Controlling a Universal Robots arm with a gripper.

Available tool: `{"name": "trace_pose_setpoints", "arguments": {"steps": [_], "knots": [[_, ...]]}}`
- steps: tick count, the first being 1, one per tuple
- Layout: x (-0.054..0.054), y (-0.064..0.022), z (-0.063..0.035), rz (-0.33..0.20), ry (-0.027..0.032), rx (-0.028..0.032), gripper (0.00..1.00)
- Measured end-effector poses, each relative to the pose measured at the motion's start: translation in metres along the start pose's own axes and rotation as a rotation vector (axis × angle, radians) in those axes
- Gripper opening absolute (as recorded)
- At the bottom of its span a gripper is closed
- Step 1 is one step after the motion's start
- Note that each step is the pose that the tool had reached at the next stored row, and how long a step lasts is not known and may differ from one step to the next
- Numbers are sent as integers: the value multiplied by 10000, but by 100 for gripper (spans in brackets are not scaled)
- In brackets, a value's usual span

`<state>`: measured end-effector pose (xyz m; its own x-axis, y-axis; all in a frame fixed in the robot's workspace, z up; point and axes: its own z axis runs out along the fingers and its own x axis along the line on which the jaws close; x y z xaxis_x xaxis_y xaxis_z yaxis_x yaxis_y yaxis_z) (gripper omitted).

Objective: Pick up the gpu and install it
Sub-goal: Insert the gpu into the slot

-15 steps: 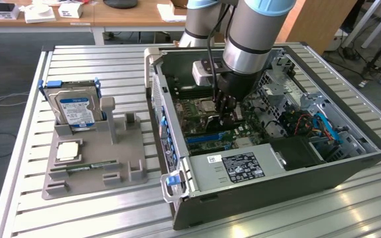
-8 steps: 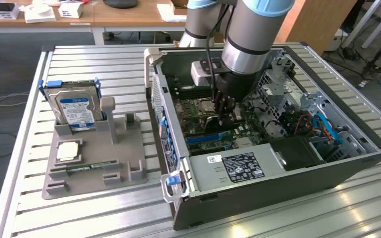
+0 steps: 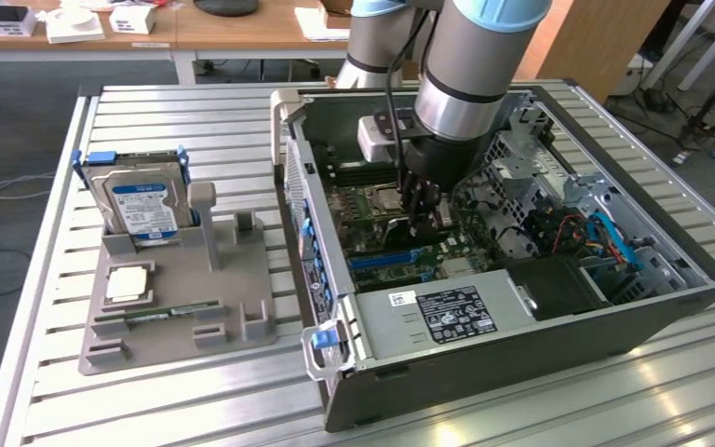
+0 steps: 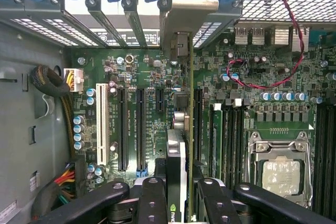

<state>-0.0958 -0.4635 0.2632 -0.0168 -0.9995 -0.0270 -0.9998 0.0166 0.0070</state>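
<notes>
End effector [image 3: 423, 212] [image 4: 177, 203]: black, multi-link fingers on the grey arm, reaching down inside the open case; closed narrow on the gpu.
Gpu [image 4: 177, 153]: thin, dark-faced card held edge-on between the fingers, over the motherboard, its silvery metal end bracket at the case's row of blue latches; whether its edge sits in a slot cannot be told.
Motherboard [image 4: 134, 72]: green board on the case floor, with long black expansion slots [image 4: 122, 129] and a white slot [image 4: 102, 124] just beside the card.
Processor socket [image 4: 277, 167]: silver frame with grey paste, on the other side of the card from the slots.
Case [image 3: 519, 326]: dark grey tower lying on its side, open upward.
Holder [image 3: 171, 312]: grey moulded stand at the exterior view's left, well apart from the case.
Hard drive [image 3: 142, 205]: silver, blue-white label, upright at the holder's far end.
Tabletop [image 3: 146, 410]: slatted pale metal under both case and holder.
</notes>
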Motion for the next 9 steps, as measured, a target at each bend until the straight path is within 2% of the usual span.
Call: {"name": "trace_pose_setpoints", "arguments": {"steps": [9], "knots": [[0, 0, 24, 0, -2, 1, 28]]}}
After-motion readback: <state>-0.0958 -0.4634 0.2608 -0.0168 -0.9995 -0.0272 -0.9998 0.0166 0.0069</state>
